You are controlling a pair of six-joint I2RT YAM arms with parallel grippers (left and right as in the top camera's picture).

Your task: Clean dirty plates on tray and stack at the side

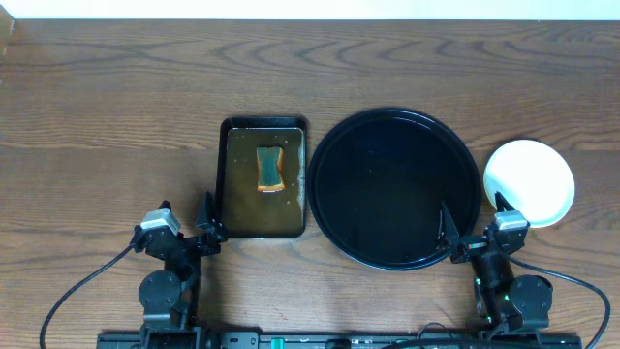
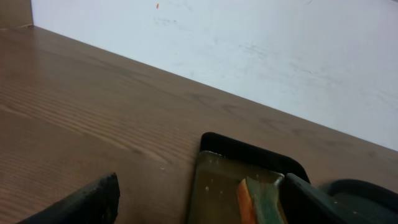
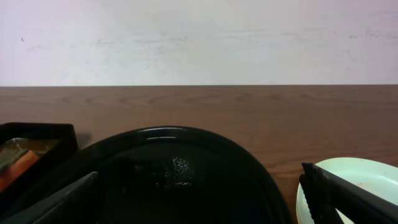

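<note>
The large round black tray [image 1: 394, 187] sits right of centre with no plate on it; it also fills the lower right wrist view [image 3: 180, 168]. A pale plate stack [image 1: 529, 182] rests on the wood tabletop just right of the tray; its top plate looks mint-green in the right wrist view [image 3: 354, 180]. How many plates are in it I cannot tell. My left gripper [image 1: 186, 225] is open and empty near the front edge, left of the sponge tray. My right gripper [image 1: 475, 231] is open and empty at the black tray's front right rim.
A small dark rectangular tray [image 1: 263, 178] holding brownish liquid and an orange-green sponge [image 1: 268, 168] stands left of the black tray; it also shows in the left wrist view [image 2: 249, 180]. A white wall runs along the table's far edge.
</note>
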